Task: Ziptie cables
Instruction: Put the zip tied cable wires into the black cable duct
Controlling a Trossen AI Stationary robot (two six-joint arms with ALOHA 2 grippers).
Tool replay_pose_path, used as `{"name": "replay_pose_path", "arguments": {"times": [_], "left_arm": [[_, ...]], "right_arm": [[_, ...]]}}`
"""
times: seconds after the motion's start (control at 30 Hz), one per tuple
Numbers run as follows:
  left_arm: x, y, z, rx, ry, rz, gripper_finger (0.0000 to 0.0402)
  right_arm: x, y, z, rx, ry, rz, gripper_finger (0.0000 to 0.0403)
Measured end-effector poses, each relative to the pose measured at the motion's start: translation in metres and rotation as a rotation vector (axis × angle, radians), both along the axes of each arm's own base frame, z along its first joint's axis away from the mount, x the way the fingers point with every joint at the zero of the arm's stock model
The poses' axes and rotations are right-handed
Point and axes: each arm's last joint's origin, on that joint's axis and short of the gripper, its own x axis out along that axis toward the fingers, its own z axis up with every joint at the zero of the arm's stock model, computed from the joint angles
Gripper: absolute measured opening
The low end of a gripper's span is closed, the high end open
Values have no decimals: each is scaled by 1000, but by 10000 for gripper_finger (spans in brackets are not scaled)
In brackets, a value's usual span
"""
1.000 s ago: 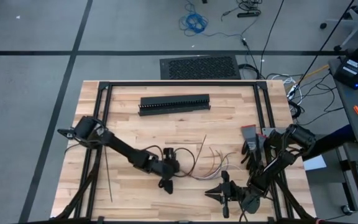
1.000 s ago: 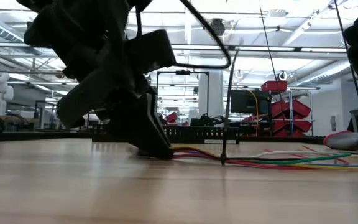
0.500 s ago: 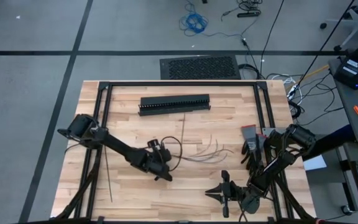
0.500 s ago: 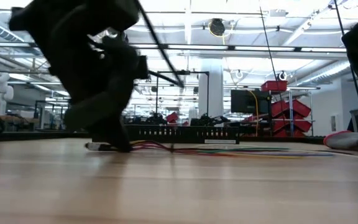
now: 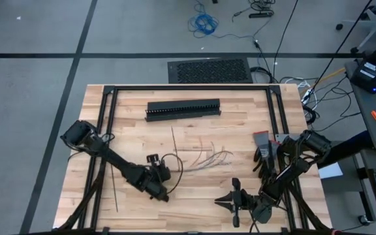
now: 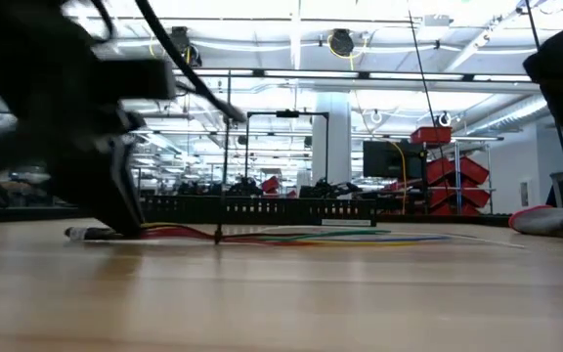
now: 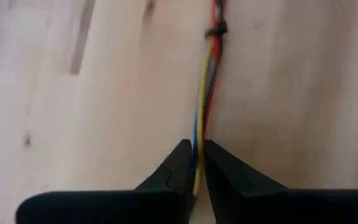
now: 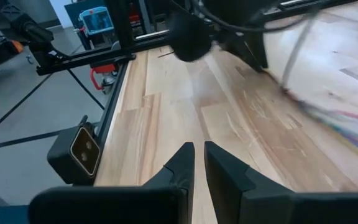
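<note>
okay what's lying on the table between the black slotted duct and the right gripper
In the high view, the splayed ends of the cables lie between the black slotted duct and the right gripper, with bare wood on either side of them.

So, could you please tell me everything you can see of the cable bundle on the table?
The cables are a loose bundle of thin wires, yellow, red, blue and grey in the left wrist view, lying flat on the wooden table. A dark ziptie cinches them together at one spot. The left pincer is shut on one end, low against the wood. The far ends splay apart toward the table's middle. The right pincer is shut, well away.
</note>
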Motion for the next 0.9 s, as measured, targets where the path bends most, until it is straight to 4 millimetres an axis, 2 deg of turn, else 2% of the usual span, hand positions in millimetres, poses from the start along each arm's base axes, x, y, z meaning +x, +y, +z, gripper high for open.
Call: {"name": "replay_pose_path", "arguments": {"times": [0.17,0.27,0.37,0.47,0.63,0.77,0.9], "left_arm": [[-2,-4,7,25,-36,-24,83],[-2,-3,7,34,-37,-21,116],[-2,-3,7,48,-56,-1,141],[-2,-3,12,16,-99,55,152],[-11,-12,27,-52,-164,77,152],[-21,-10,42,-21,-202,112,152],[-28,-6,45,9,-195,153,152]], "right_arm": [[7,-6,0,1,-2,-27,31],[21,-22,-2,-43,23,-80,30],[43,-54,-12,-104,135,-130,16],[68,-92,-15,-93,211,-149,3],[101,-142,-4,-62,155,-54,1],[111,-184,-9,-41,241,-93,1],[113,-208,-15,-24,325,-123,0]]}}
